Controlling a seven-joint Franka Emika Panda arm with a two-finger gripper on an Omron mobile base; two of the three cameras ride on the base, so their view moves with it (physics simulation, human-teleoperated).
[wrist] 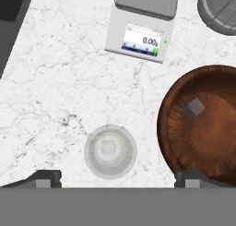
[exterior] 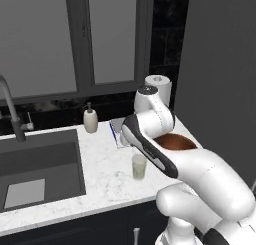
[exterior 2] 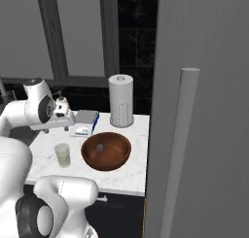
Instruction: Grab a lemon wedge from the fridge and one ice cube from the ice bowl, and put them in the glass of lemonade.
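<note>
Gripper (wrist: 117, 176) hangs wide open and empty above the tabletop (wrist: 60, 82); glass of lemonade (wrist: 110, 151) already seems to hold a cube, another ice cube (wrist: 195, 106) lies in the ice bowl (wrist: 171, 100), fridge (exterior 2: 204, 110) shut, so the lemon wedge remains.

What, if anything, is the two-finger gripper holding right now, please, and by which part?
Nothing is held: the gripper is open and empty above the small clear glass of lemonade; one tiny pale translucent ice cube lies in the reddish-brown wooden bowl.

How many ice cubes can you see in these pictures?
2: one ice cube lies in the brown bowl, and another cube seems to sit inside the glass. Others may be hidden.
</note>
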